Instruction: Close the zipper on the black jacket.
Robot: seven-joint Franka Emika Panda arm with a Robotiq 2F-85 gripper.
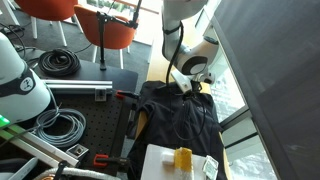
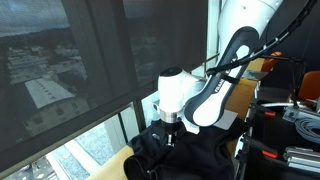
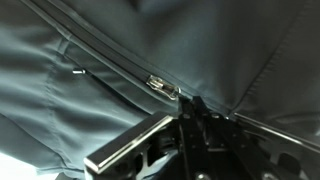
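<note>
The black jacket (image 1: 180, 115) lies rumpled on the table and also shows in an exterior view (image 2: 190, 155). My gripper (image 1: 192, 86) hangs over its far end, fingertips down in the fabric (image 2: 170, 136). In the wrist view the zipper (image 3: 100, 55) runs diagonally as a dark seam, with its small metal slider (image 3: 163, 87) just up and left of my fingertips. My gripper (image 3: 195, 105) is shut, pinched at the zipper right beside the slider. The fabric pulls taut in creases toward the fingertips. What sits between the fingertips is hidden.
A white box (image 1: 160, 165) with a yellow object (image 1: 183, 158) lies at the jacket's near end. A black perforated board (image 1: 90, 115), red clamps (image 1: 125, 96) and coiled cables (image 1: 58, 62) lie beside it. Orange chairs (image 1: 110, 30) stand behind. A window with a dark blind (image 2: 80, 70) borders the table.
</note>
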